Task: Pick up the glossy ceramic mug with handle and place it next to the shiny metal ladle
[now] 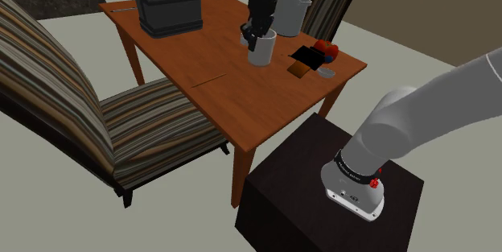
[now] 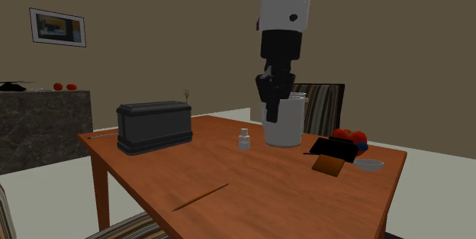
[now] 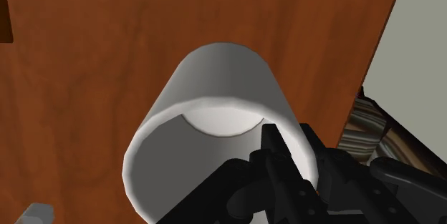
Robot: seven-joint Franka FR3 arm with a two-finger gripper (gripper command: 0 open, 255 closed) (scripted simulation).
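- Shoulder view puts the gripper [image 1: 256,35] down at the rim of the grey-white mug [image 1: 264,51]. The mug stands on the brown table [image 1: 185,57], just in front of a taller grey pot [image 1: 294,9].
- Step in hand, as I judge it: the grasp — the mug looks not yet lifted.
- Wrist view looks into the mug's mouth, with the black gripper right at its wall; whether it is closed on that wall I cannot tell.
- The next move calls for a firm hold on the rim, then a straight lift clear of the pot — and for finding the ladle, which I cannot pick out for certain.
- Second exterior view adds a small bottle [image 2: 244,139] on the table near the mug, but there mug and pot merge into one pale shape.
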